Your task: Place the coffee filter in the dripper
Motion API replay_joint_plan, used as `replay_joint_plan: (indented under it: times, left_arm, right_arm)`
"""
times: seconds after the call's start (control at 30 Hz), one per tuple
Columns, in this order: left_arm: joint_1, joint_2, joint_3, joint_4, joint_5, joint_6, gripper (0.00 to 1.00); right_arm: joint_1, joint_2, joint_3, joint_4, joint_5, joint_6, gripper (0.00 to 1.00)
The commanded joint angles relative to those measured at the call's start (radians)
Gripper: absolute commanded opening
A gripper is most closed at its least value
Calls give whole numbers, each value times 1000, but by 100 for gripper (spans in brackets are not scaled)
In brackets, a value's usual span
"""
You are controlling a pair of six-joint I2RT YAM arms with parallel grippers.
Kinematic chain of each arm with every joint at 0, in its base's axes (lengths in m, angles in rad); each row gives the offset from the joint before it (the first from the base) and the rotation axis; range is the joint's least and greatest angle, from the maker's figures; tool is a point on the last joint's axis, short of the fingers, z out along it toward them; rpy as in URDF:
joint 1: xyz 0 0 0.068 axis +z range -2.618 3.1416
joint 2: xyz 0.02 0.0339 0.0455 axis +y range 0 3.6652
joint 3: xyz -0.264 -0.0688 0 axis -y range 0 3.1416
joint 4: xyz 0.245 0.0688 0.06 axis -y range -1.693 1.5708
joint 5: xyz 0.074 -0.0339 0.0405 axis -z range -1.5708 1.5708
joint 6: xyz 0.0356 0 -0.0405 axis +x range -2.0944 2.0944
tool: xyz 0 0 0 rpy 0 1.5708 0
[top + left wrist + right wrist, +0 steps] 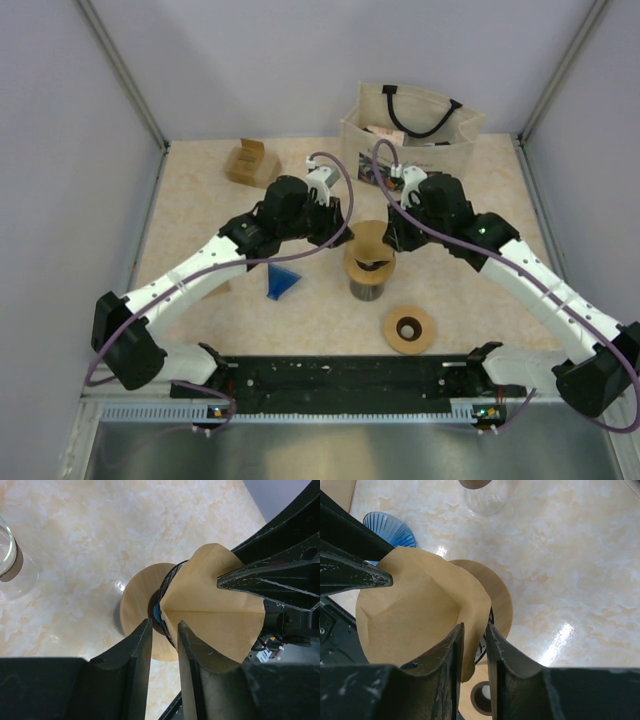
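Note:
The brown paper coffee filter stands opened like a cone over the dripper, a dark wire frame with a round wooden collar. Both grippers flank it. My left gripper is open by a narrow gap, with the filter's folded edge lying along the right finger and nothing pinched. My right gripper is also slightly open. The filter's rim hangs loosely between its jaws, against the left finger, with a gap to the other. In the top view the left gripper and right gripper nearly meet.
A blue ribbed cone lies left of the dripper. A wooden ring with a hole sits nearer the bases. A glass vessel stands nearby. A canvas bag and a cardboard box are at the back.

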Motion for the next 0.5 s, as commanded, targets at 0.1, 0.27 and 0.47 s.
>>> replay_joint_plan:
  times: [0.1,0.27,0.47]
  left_arm:
    - [-3,-52,59,37,23,31,52]
    - [-3,-61,75,23,2,44,71]
    - [-5,-44,77,18,-21,42,69]
  right_arm:
    - [-8,-39,73,64,-34,44,45]
    - [-8,-45,78,67,-26,59,60]
    - [-8,-57,66,67,12,64,61]
